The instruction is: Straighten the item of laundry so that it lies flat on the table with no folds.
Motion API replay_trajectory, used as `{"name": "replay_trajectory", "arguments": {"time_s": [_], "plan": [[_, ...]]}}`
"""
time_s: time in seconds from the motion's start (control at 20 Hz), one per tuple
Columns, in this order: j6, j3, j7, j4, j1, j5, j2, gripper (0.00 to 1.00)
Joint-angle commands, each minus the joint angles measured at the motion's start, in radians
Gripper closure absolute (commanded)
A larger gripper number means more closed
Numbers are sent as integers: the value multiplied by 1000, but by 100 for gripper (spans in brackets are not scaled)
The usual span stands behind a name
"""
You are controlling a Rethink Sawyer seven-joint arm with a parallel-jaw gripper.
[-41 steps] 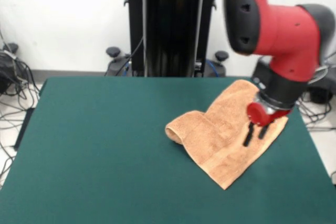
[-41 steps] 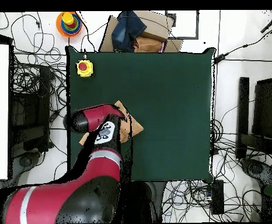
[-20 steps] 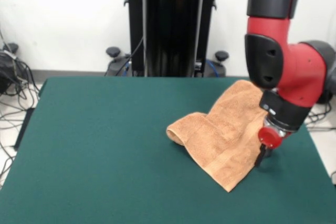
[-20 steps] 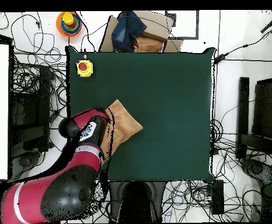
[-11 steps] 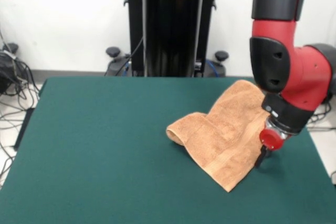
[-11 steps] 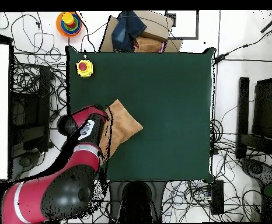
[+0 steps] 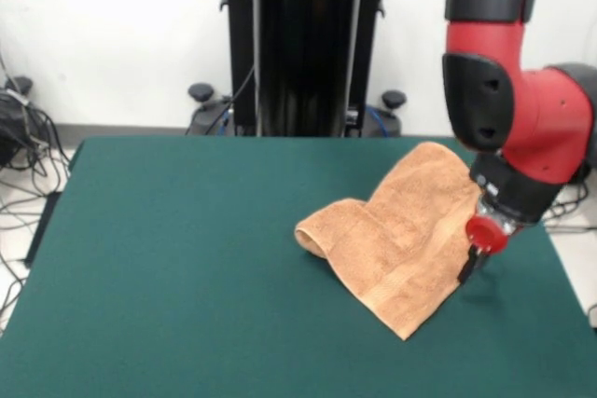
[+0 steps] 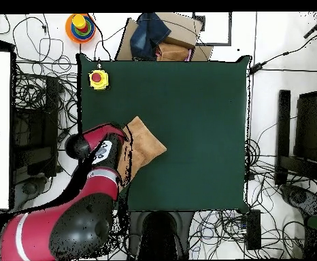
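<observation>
**Operator:** The towel (image 7: 401, 230) sits on the green table (image 7: 187, 258), toward the side where my arm is working. In the front view that puts it right of centre; in the overhead view (image 8: 142, 144) it lies against the table's left edge. It isn't flat. One end is rolled over into a rounded fold pointing toward the table's middle, and the rest spreads out at a diagonal, with one corner pointing at the camera and a woven band running near that end.

**Observer:** And the big things around it?

**Operator:** The table (image 8: 188, 122) takes up most of the front view. Next in size is the red and black arm (image 7: 508, 90), which comes down over the towel's outer edge. In the overhead view the arm (image 8: 86, 197) covers that side of the cloth.

**Observer:** The gripper?

**Operator:** The gripper (image 7: 465, 270) hangs just at the towel's edge, low over the felt. I see only a dark tip below the red wrist disc, so I cannot tell whether the fingers are apart or together, or whether they hold any cloth.

**Observer:** Anything smaller?

**Operator:** A yellow box with a red button (image 8: 97, 79) sits at a table corner, well apart from the towel.
</observation>
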Motion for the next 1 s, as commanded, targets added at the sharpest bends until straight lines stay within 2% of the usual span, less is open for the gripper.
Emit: {"name": "replay_trajectory", "arguments": {"time_s": [0.05, 0.3, 0.45, 0.55, 0.7, 1.0], "plan": [[104, 146, 96, 307, -53, 23, -265, 0], [175, 208, 22, 491, -121, 11, -440, 0], [181, 217, 2, 526, -146, -16, -475, 0], [157, 221, -16, 523, -171, -45, -459, 0], [71, 216, -31, 496, -209, -105, -382, 0], [-33, 212, -6, 373, -234, -194, -221, 0]]}}
